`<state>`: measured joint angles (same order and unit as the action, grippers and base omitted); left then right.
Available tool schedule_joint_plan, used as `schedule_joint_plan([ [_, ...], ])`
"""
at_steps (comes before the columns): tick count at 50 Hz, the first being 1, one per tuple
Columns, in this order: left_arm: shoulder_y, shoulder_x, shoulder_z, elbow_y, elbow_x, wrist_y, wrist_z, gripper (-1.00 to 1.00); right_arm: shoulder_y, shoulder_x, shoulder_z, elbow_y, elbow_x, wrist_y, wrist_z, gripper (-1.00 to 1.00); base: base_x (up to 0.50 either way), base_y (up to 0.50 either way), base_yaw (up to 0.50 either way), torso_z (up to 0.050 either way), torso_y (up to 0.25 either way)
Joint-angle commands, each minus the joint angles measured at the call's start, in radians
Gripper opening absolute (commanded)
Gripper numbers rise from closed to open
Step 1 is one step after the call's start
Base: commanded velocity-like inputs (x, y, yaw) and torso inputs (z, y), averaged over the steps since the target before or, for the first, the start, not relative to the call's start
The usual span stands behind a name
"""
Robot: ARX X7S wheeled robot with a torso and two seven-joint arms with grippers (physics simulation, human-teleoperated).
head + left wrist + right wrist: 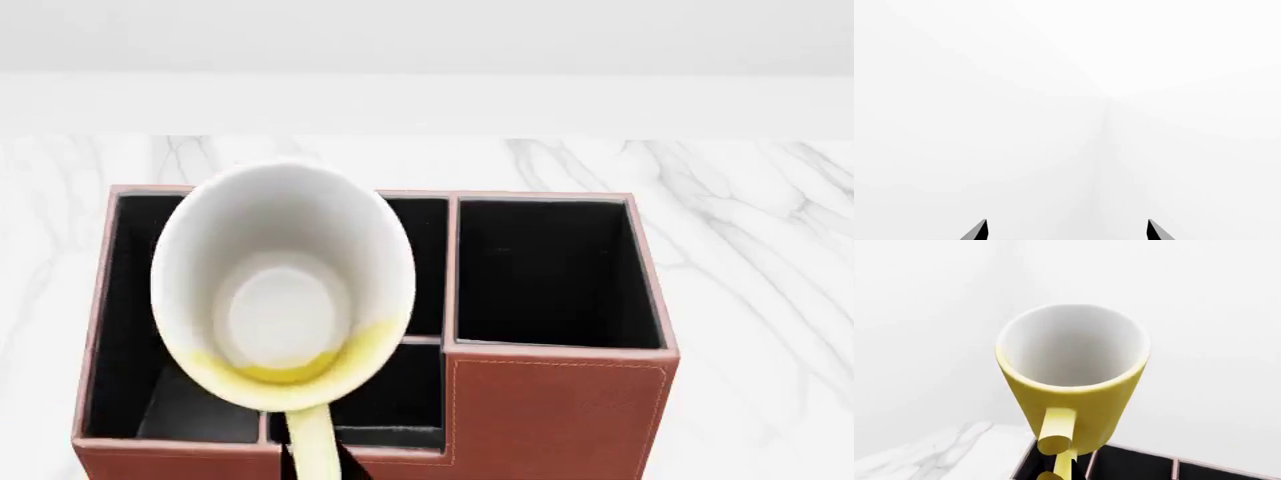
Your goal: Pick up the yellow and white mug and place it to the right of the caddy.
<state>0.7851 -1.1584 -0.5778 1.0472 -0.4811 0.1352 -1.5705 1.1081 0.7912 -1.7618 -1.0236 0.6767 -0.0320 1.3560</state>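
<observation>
The yellow and white mug (280, 290) hangs in the air, tilted with its white inside toward the head camera, above the left compartments of the reddish-brown caddy (554, 400). Its yellow handle points down toward the view's bottom edge. In the right wrist view the mug (1074, 355) fills the middle, with a corner of the caddy (1134, 465) below it. My right gripper (1066, 472) is shut on the mug's handle; only a dark sliver of a finger shows beside it. My left gripper (1067, 231) is open and empty, facing blank white.
The caddy stands on a white marble table (747, 250), which also shows in the right wrist view (967, 450). Bare marble lies to the right of the caddy. A plain white wall (427, 40) is behind the table.
</observation>
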Motion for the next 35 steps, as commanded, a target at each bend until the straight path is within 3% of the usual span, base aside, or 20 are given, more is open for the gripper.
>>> schedule_joint_plan([
  [1, 0.000, -0.008, 0.007, 0.000, 0.000, 0.007, 0.000, 1.00, 0.092, 0.099, -0.008, -0.010, 0.015, -0.102, 0.067, -1.00, 0.00, 0.00, 0.00, 0.000, 0.000],
  [22, 0.000, -0.022, 0.010, 0.000, -0.005, 0.010, 0.000, 1.00, 0.114, 0.342, 0.056, 0.082, 0.076, -0.267, 0.042, -1.00, 0.00, 0.00, 0.00, 0.000, 0.000],
  [35, 0.000, -0.029, 0.004, 0.000, -0.013, 0.006, 0.000, 1.00, 0.103, 0.437, 0.079, 0.211, 0.163, -0.387, -0.024, -1.00, 0.00, 0.00, 0.00, 0.000, 0.001],
])
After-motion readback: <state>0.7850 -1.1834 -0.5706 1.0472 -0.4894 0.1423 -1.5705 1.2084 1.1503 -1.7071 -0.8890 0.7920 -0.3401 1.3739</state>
